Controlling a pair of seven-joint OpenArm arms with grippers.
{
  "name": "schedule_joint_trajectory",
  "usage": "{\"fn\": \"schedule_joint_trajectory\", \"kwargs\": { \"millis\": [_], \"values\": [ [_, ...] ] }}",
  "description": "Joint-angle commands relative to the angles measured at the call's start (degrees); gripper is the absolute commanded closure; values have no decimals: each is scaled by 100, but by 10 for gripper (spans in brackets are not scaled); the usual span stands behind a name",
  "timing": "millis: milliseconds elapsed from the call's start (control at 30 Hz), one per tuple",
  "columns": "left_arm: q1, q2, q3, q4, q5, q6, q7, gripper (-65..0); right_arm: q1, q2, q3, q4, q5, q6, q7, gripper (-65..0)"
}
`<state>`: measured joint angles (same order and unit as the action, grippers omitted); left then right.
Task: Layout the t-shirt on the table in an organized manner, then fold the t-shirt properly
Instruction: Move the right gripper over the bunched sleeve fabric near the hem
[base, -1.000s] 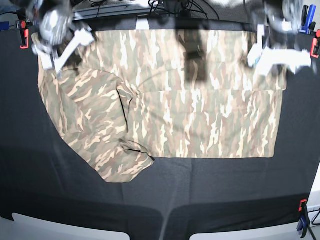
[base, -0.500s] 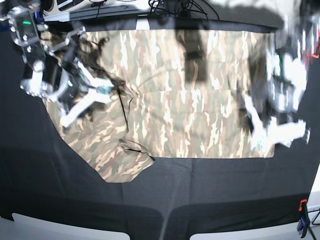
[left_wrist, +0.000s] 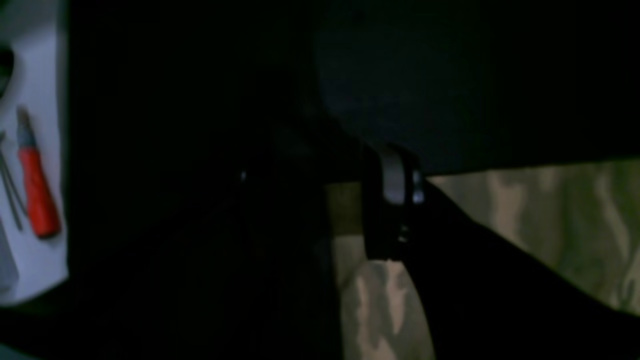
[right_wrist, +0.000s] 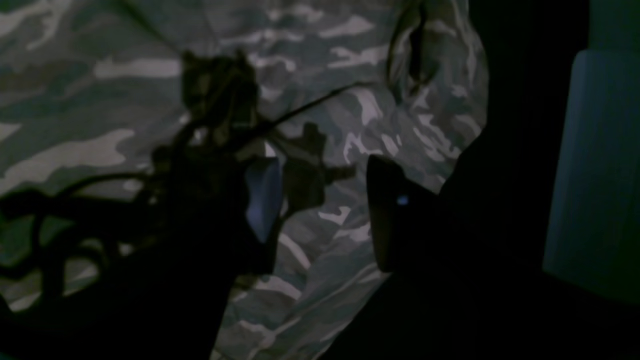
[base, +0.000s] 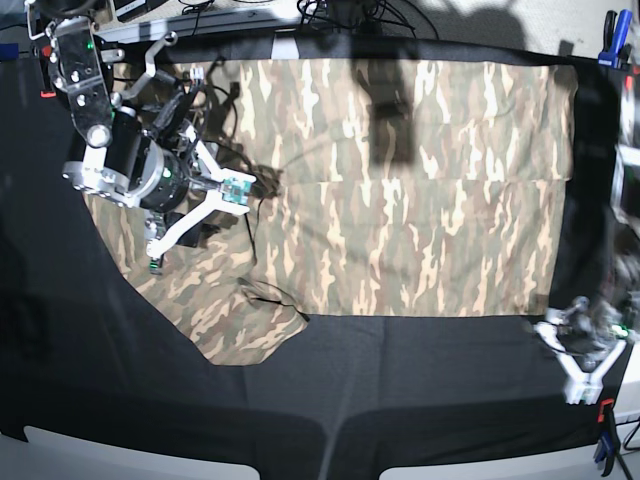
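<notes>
The camouflage t-shirt (base: 400, 200) lies spread over the far half of the black table (base: 400, 400), with a crease across its middle. A rumpled flap (base: 230, 320) hangs toward the near left. My right gripper (base: 195, 220) hovers open over the shirt's left part. In the right wrist view its gripper (right_wrist: 322, 210) shows only camouflage cloth (right_wrist: 350, 115) between the fingers. My left gripper (base: 562, 358), blurred, stands open over bare black cloth just off the shirt's near right corner. The left wrist view is dark, with one finger (left_wrist: 395, 200) beside the shirt edge (left_wrist: 550, 215).
Clamps sit at the table edges: a blue one (base: 610, 40) at the far right, a red one (base: 45, 75) at the far left, and another (base: 603, 440) at the near right. Cables (base: 340, 15) run along the back edge. A red-handled tool (left_wrist: 35, 190) lies on a white surface beyond the table.
Both arms moved from the shirt's far corners. The right gripper came over the shirt's left part. The left gripper passed the right edge to the near right corner.
</notes>
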<state>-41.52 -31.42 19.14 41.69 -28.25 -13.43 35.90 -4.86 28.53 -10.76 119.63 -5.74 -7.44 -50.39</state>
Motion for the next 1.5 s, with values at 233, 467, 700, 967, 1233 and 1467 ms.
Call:
{"fn": "schedule_joint_trajectory", "kwargs": {
  "millis": [233, 467, 700, 967, 1233, 1467],
  "values": [
    [-964, -66, -35, -2393, -1250, -1268, -769, -262, 52, 48, 37, 83, -7, 17, -22, -271],
    [-957, 374, -35, -3049, -1274, -1322, -1217, -262, 52, 46, 37, 83, -31, 20, -114, -270],
    [-922, 778, -33, -3051, -223, -1187, -1928, -262, 22, -271, 37, 83, -372, 17, -240, -270],
    [-911, 625, -33, -3051, 122, -892, -2052, -261, 24, -551, 35, 83, -660, 17, -282, -270],
    [-898, 726, -33, -3051, 76, -909, -1858, -223, 26, -713, 35, 83, -1209, 13, -573, -270],
    [-767, 774, -33, -3051, 61, -909, -1631, -214, 24, -710, 35, 83, -1209, 15, -861, -270]
  ]
}}
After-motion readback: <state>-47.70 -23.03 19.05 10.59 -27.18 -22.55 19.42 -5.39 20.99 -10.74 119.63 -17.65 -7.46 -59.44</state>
